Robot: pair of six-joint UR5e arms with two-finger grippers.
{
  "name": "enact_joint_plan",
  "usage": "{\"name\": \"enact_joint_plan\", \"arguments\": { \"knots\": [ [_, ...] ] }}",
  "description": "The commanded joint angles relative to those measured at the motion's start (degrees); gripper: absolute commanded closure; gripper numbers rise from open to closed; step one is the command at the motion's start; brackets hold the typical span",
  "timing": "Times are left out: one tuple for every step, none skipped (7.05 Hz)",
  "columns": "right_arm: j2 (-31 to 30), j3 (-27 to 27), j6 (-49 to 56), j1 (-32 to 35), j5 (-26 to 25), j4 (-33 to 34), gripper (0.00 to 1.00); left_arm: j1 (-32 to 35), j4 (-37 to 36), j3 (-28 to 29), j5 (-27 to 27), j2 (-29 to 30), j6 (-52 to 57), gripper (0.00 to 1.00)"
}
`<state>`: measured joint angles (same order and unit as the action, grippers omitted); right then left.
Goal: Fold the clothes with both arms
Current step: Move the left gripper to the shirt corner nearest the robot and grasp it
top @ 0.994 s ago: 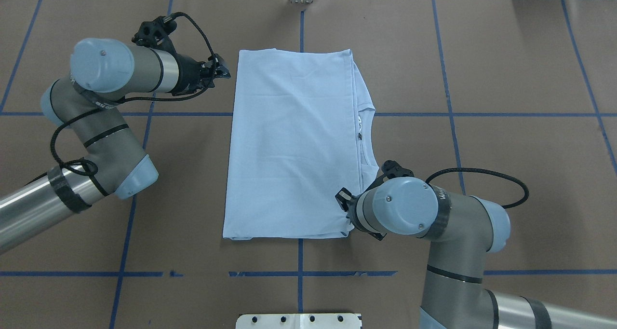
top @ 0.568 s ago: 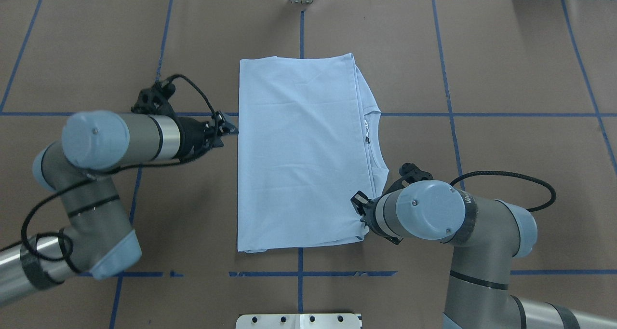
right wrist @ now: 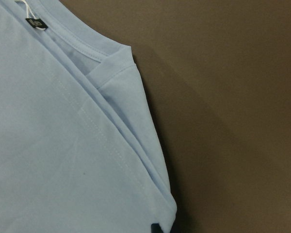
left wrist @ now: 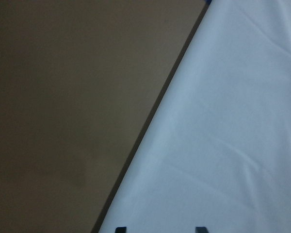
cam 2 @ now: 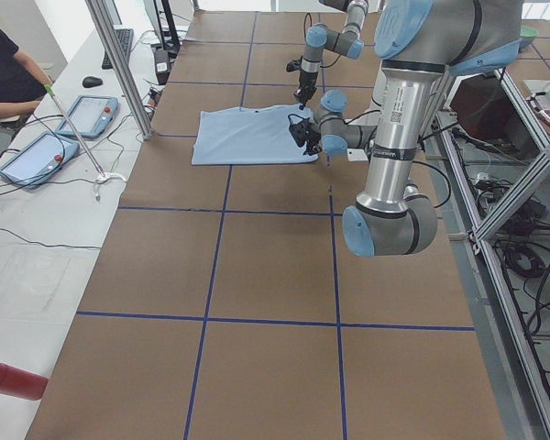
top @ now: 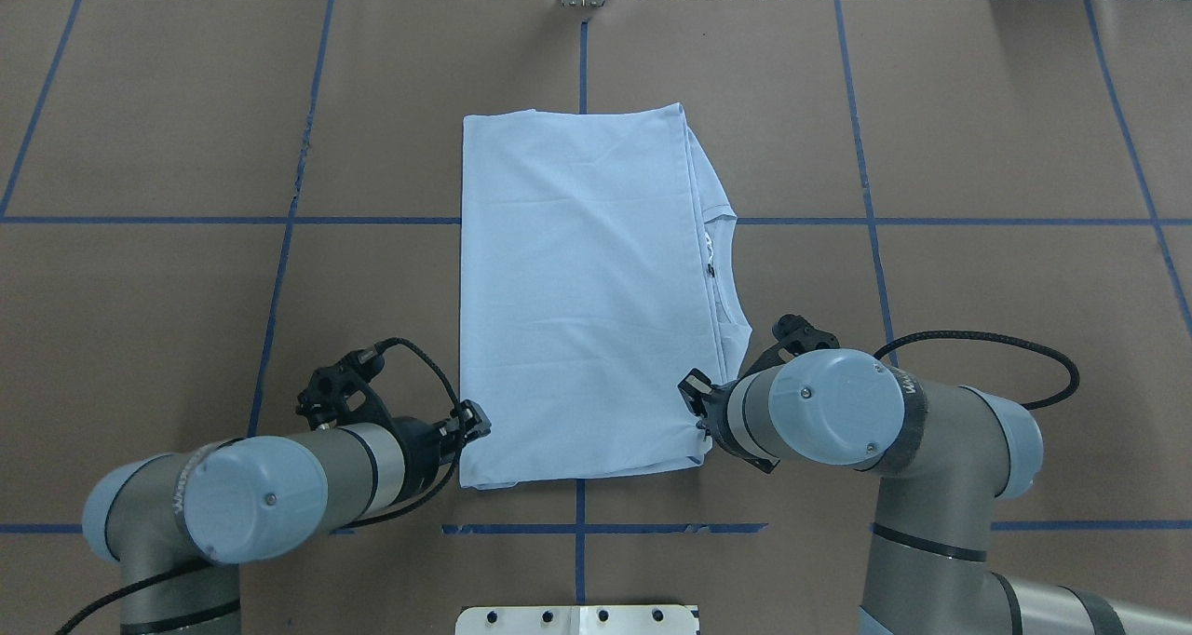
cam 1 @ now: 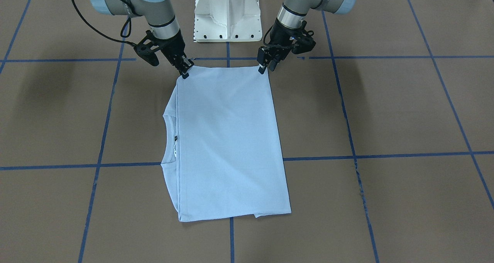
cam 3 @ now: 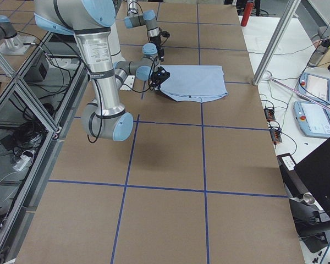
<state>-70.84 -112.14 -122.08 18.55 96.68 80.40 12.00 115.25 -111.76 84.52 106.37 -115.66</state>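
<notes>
Overhead exterior shows the T-shirt lengthwise near-to-far, collar facing right.

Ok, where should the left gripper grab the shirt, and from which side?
Probably the corner nearest the left gripper, coming in low from the table beside it. The shirt lies flat, folded to a rectangle, so only its edges offer a hold.

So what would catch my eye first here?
A pale blue T-shirt, folded into a long rectangle, lies in the middle of the brown table with blue tape lines. At the two corners of one short edge, the right gripper pinches the cloth and the left gripper is poised open.
</notes>
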Motion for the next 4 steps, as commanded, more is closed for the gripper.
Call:
{"name": "enact_joint_plan", "arguments": {
  "knots": [
    [0.0, 0.0, 0.0, 0.0, 0.0, 0.0, 1.0, -2.2, -0.6, 1.7, -1.2, 0.5, -0.8, 0.45],
    [0.0, -0.1, 0.0, 0.1, 0.0, 0.0, 1.0, -2.2, -0.6, 2.1, -1.2, 0.3, -0.8, 0.45],
    [0.0, -0.1, 0.0, 0.1, 0.0, 0.0, 1.0, -2.2, -0.6, 2.1, -1.2, 0.3, -0.8, 0.46],
    [0.0, -0.7, 0.0, 0.1, 0.0, 0.0, 1.0, -2.2, -0.6, 2.3, -1.2, 0.2, -0.8, 0.48]
  ]
}}
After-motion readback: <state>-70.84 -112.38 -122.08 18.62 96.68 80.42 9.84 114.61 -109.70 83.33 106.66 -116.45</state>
